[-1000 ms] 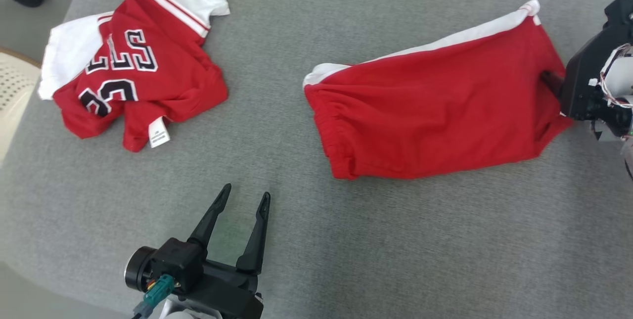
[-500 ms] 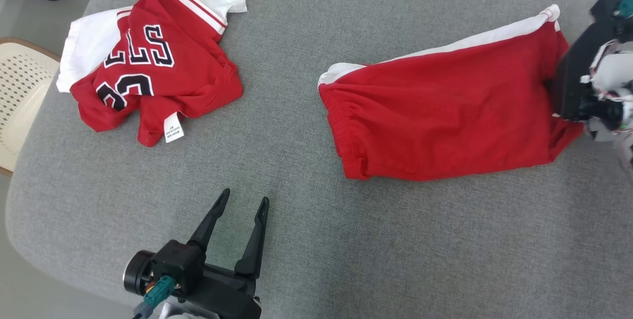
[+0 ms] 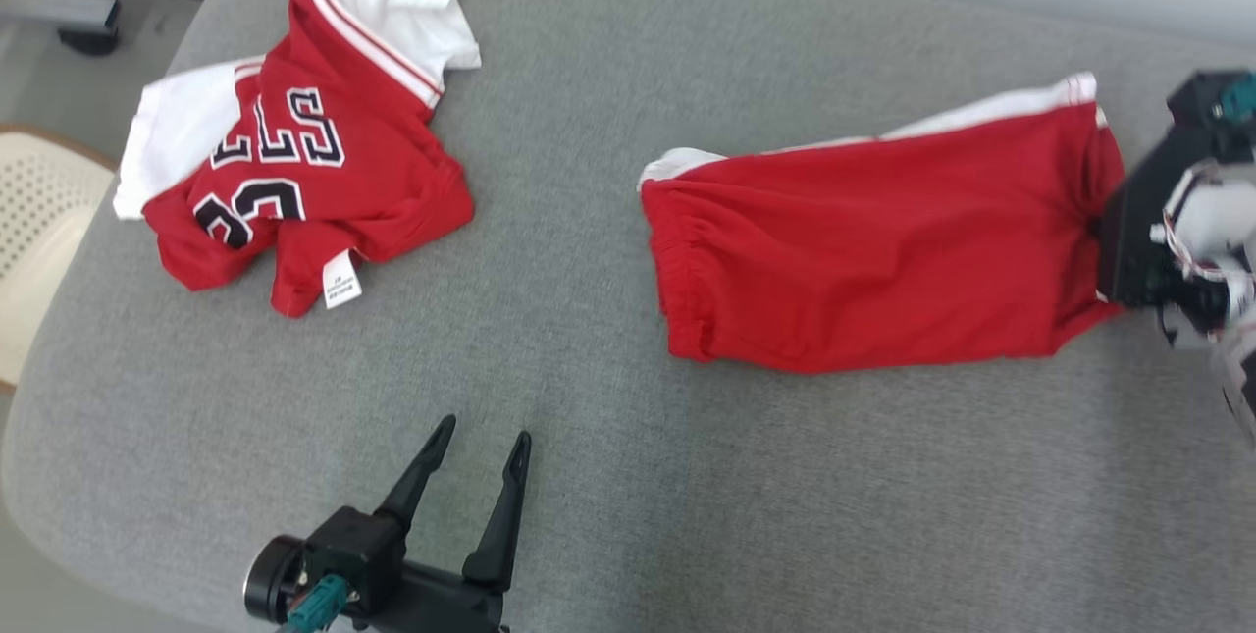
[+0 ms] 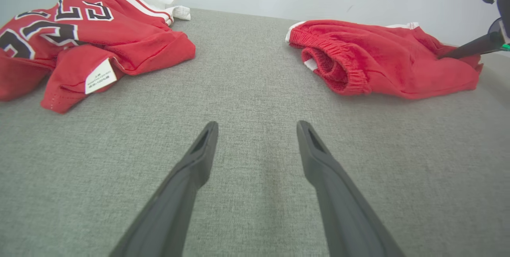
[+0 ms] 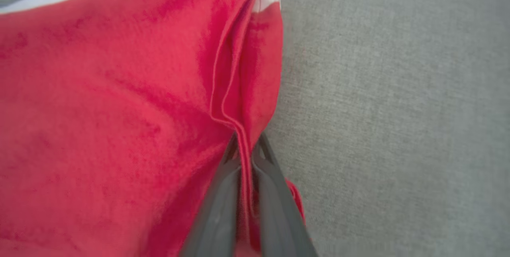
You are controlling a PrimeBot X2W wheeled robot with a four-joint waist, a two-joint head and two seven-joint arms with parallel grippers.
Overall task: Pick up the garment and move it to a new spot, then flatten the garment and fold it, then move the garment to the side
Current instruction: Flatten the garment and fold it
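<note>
On the right side of the grey cushion [image 3: 589, 476], the red shorts [image 3: 883, 240] are lying mostly flat. A white stripe is running along their far edge, and the elastic waistband is facing the middle of the cushion. At their right-hand end the right gripper [image 5: 246, 145] is pinching a raised fold of the red cloth, its two dark fingers pressed together with the fabric sandwiched between them. Near the cushion's front edge the left gripper [image 3: 485, 429] is pointing toward the bare stretch between the two garments. Its fingers are spread apart with nothing between them, well apart from both pieces of clothing. Over on the left, a red and white jersey [image 3: 294, 172] with black lettering is lying crumpled, its white label [image 3: 341, 280] showing at the near hem.
</note>
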